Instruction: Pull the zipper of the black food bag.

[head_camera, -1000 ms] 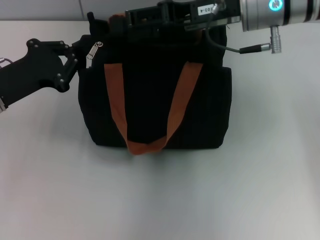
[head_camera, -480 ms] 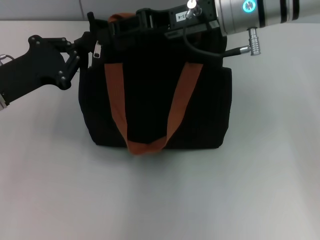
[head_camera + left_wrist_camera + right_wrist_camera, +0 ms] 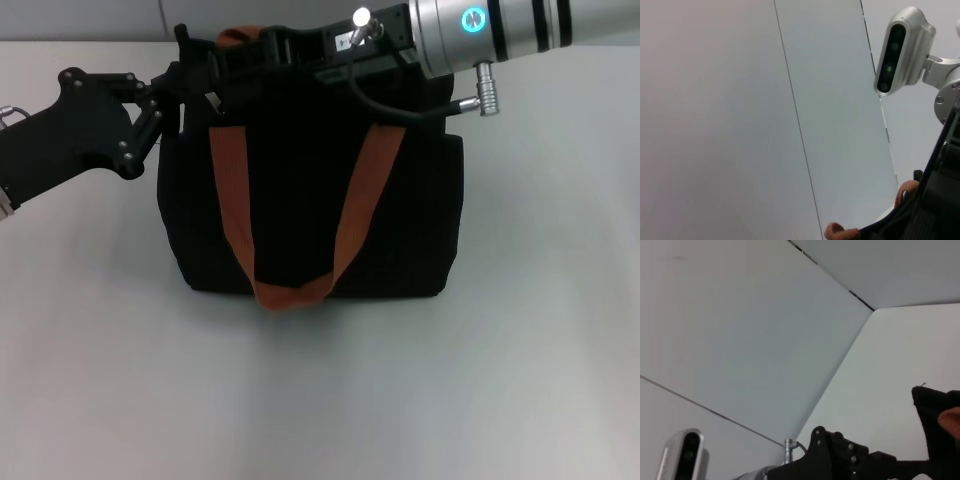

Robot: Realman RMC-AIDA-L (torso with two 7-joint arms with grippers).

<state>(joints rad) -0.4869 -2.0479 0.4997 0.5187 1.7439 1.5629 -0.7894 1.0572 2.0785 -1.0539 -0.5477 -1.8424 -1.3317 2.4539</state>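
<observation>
Black food bag [image 3: 310, 200] takes up the upper middle of my head view; wrist views miss the zipper. Right gripper [image 3: 215, 75] has slid left, left gripper [image 3: 175, 95] stays; I cannot tell either's grasp.

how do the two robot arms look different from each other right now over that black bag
The left gripper sits on a black, angular arm coming in low from the left, at the top left corner of the black food bag. The right gripper sits on a round silver arm with a glowing ring, reaching across the bag's top from the right.
Both meet at that same corner, above the near orange-brown handle.
</observation>
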